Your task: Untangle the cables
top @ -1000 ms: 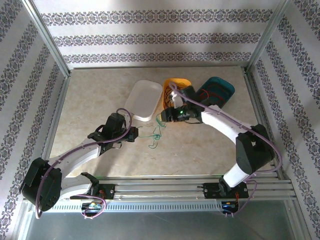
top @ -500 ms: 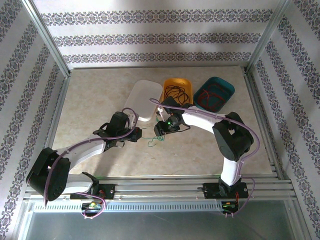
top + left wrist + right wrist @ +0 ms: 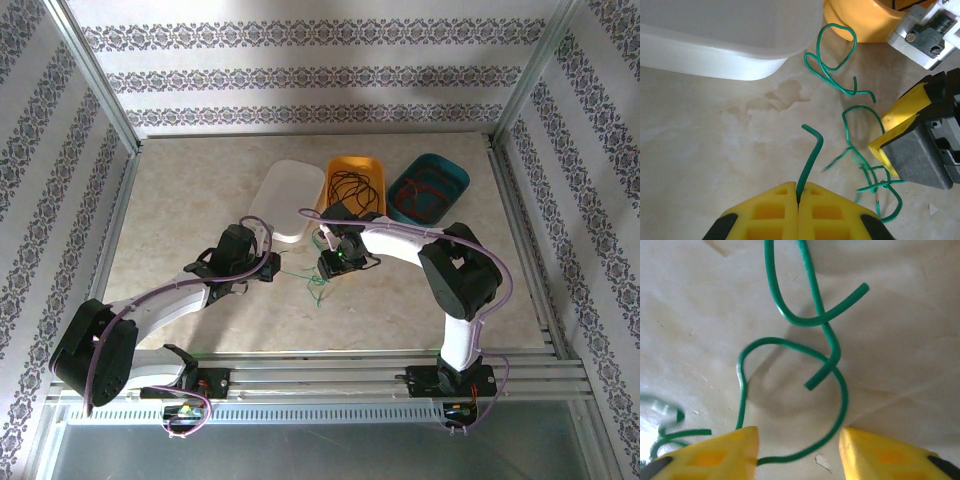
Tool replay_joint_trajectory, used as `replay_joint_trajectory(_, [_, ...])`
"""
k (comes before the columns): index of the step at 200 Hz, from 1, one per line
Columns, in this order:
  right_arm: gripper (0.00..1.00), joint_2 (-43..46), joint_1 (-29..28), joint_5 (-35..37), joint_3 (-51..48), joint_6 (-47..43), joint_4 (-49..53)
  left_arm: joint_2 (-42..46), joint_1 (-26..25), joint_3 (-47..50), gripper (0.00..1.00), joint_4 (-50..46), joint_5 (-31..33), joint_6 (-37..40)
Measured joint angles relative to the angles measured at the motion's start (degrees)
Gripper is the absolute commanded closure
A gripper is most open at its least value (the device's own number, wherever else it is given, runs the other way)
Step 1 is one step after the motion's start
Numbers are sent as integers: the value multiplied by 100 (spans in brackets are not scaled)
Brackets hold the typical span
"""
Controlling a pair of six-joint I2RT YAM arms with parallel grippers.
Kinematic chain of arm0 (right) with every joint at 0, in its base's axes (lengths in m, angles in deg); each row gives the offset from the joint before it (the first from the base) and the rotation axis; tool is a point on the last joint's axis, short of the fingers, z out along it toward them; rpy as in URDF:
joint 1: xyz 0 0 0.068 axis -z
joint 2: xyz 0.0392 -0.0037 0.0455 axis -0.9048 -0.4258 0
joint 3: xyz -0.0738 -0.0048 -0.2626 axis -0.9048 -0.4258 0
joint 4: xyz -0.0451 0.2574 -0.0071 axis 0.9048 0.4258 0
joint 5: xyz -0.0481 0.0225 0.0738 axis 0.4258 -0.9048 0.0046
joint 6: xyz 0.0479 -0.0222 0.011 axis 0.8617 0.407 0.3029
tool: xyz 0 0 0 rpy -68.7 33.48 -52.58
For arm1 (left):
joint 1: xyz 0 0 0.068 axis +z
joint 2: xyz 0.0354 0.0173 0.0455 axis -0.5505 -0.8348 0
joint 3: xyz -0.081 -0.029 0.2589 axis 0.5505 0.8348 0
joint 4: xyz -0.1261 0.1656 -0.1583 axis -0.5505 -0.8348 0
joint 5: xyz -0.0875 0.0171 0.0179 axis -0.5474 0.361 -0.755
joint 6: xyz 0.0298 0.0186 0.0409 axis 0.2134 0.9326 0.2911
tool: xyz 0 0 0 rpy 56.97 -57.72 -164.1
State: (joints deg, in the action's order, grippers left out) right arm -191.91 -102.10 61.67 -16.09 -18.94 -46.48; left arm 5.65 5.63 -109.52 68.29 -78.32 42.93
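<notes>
Green cables lie in a loose tangle on the marbled tabletop, just in front of the white tray and between the two grippers. Left gripper is clamped tight on one green cable end, which sticks out from between its yellow pads and bends over at the tip. Right gripper hangs low over the tangle with its jaws apart. A green loop curves across the gap between them, touching one fingertip but not pinched. Black cables sit coiled in the orange tray, and red cables lie in the teal tray, both trays beyond the right gripper.
</notes>
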Motion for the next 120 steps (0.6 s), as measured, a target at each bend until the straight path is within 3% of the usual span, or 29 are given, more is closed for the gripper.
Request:
replay_joint_trajectory(20, [89, -4, 2, 177, 7, 114, 35, 9, -4, 2, 100, 0, 24, 0])
replay_joint_trajectory(42, [99, -22, 2, 323, 4, 227, 37, 129, -44, 26, 100, -4, 160, -2])
replay_joint_trajectory(83, [100, 98, 103, 343, -175, 592, -131, 824, -116, 205, 100, -9, 763, -83])
replay_joint_trajectory(120, [100, 407, 463, -57, -522, 1010, -728, 1467, -245, 452, 100, -192, 1567, -328])
